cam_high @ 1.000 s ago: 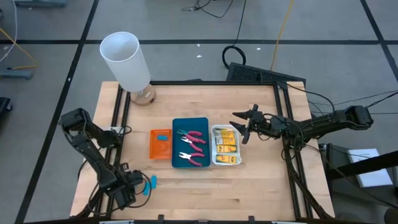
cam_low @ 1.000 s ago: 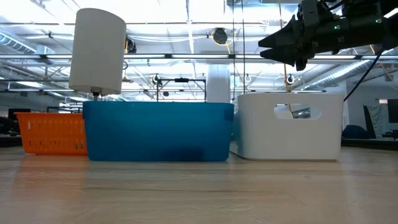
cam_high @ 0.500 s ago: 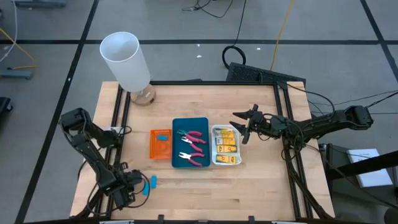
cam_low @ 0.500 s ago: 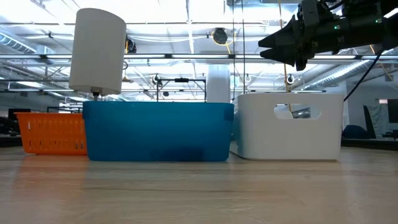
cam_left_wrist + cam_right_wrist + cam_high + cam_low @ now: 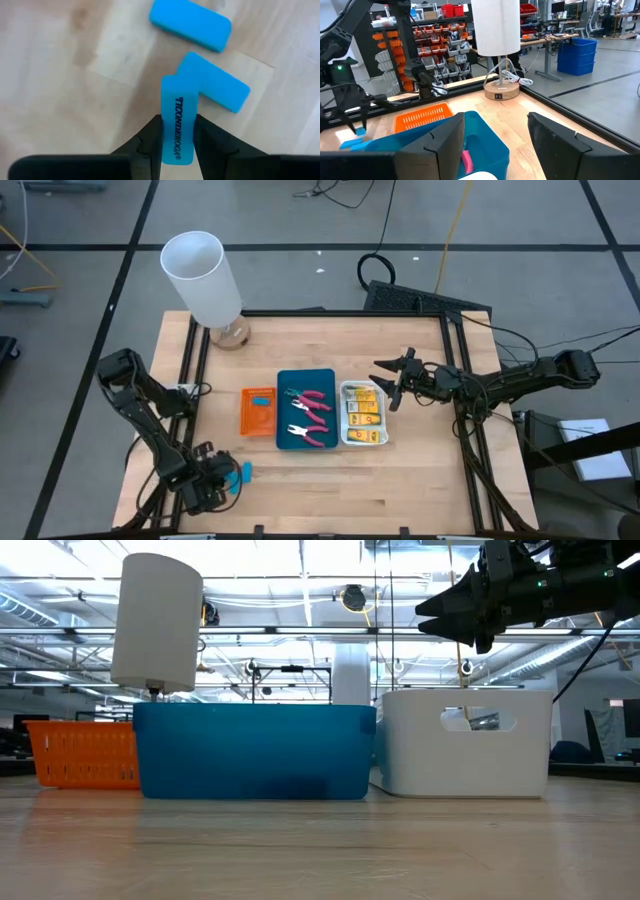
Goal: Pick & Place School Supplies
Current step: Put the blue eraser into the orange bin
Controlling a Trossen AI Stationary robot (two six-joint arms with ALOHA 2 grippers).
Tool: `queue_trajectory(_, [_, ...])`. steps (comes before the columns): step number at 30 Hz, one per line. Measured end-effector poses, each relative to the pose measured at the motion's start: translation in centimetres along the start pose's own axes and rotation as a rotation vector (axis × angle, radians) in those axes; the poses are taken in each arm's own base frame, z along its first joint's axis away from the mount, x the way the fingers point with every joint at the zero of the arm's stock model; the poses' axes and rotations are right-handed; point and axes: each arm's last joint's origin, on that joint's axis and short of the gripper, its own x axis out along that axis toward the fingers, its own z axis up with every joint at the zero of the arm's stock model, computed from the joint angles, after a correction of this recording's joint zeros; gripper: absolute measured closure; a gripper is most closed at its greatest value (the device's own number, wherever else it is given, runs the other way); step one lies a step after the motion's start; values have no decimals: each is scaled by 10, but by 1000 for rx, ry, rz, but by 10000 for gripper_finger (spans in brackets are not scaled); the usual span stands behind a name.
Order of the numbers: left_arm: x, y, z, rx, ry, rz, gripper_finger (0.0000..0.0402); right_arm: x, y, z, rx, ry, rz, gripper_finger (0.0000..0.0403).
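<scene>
Three light-blue erasers show in the left wrist view: one (image 5: 177, 125), stubby w/ dark "TICONDEROGA" print, is pinched between the left gripper's (image 5: 176, 145) fingers (image 5: 150, 137), standing out ahead of the tips; a second eraser (image 5: 215, 88) lies flat on the wood table (image 5: 420, 470) just beyond it, corner touching or nearly so; a third eraser (image 5: 190, 25) lies farther out, apart from the other two. From overhead the left gripper (image 5: 222, 480) sits low at the table's near-left corner, blue bit at its tip, well apart from the trays. Right gripper (image 5: 388, 383) hangs w/ fingers spread, nothing between them, just beside and above the white tray (image 5: 384, 442). That white tray holds several yellow-orange packets (image 5: 363, 413). Blue tray (image 5: 283, 420) next to it holds three pairs of red-handled pliers (image 5: 311, 402). Orange tray (image 5: 246, 420), farthest from the right gripper, has one small blue piece (image 5: 261, 401) inside. White cylinder (image 5: 203, 277) on its round base stands at the far-left of the table.
</scene>
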Motion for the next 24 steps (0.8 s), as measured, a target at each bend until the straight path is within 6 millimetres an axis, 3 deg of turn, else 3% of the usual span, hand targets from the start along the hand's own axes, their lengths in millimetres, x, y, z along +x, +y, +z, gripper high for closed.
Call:
queue_trajectory(10, [-12, -4, 23, 50, -189, -104, 305, 0, 0, 0, 0, 0, -1, 193])
queue_trajectory(24, [-30, -10, 69, 218, -654, -86, 305, 0, 0, 0, 0, 0, -2, 193])
